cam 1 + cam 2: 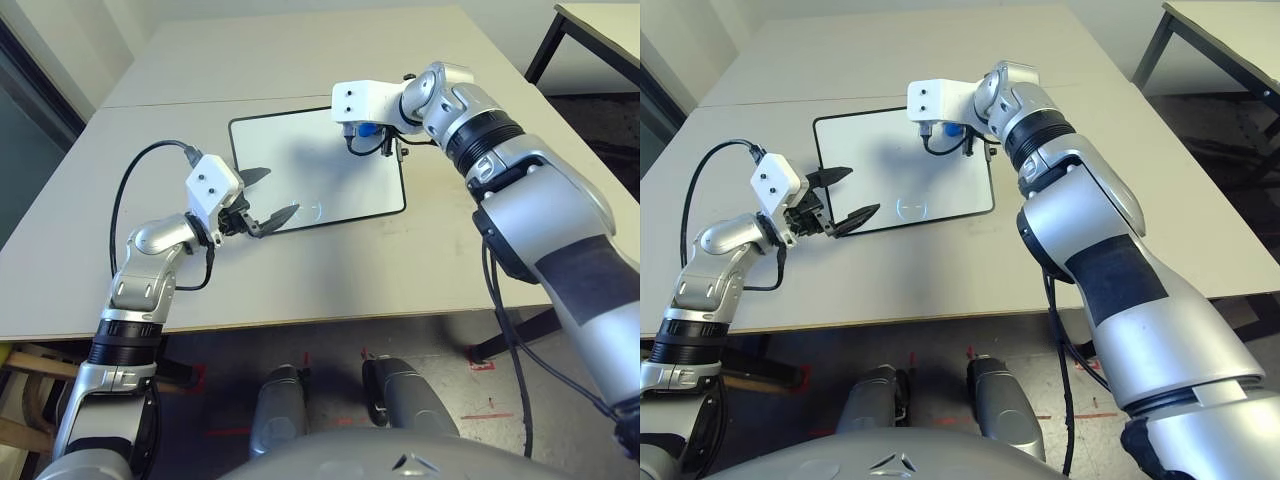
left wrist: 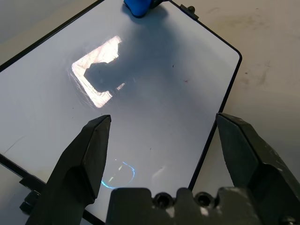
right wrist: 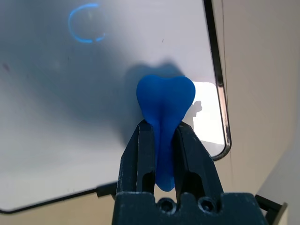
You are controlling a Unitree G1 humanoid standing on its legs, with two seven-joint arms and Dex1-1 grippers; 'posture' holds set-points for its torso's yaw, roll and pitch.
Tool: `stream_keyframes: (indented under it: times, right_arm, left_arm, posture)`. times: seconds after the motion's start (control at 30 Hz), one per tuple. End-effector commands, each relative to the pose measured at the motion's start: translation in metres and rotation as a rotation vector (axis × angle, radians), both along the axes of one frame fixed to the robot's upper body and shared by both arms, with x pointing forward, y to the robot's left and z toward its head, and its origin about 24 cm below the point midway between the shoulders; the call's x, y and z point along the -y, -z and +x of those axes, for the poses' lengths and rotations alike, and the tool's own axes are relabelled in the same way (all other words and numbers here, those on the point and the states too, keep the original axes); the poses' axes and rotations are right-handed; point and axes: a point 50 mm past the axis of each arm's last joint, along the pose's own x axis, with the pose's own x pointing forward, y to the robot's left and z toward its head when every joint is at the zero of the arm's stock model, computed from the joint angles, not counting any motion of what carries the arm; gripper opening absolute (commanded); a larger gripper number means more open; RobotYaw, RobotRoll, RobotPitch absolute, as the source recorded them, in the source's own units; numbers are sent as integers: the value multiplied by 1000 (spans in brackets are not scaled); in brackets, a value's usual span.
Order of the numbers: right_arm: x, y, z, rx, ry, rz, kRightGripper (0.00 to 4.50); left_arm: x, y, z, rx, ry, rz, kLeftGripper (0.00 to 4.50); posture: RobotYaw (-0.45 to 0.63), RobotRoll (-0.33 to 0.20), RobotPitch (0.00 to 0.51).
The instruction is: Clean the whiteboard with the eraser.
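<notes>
The whiteboard, white with a thin black frame, lies flat on the table's middle. A faint blue arc marks it near its front edge. My right gripper is shut on the blue eraser, whose rounded end hangs well above the board near its far right corner. My left gripper hovers open over the board's front left part, nothing between its fingers.
The beige table has bare room in front of and to the right of the board. A seam runs across it behind the board. Another table's corner stands at the far right. A black cable loops by my left arm.
</notes>
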Motion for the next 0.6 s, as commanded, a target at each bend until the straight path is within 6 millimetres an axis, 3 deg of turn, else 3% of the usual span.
stream_keyframes:
  times: [0.03, 0.23, 0.6]
  right_arm:
    - [-3, 1, 0, -13, 30, 62, 339]
    - [-2, 6, 0, -36, 87, 110, 339]
    - [31, 24, 2, -63, 169, -52, 339]
  left_arm:
    - [3, -1, -3, 16, 6, 16, 4500]
    - [4, 0, -4, 14, 5, 13, 4500]
    - [8, -2, -3, 18, 19, 9, 4500]
  posture:
    - [21, 0, 68]
    - [24, 0, 70]
    - [13, 0, 71]
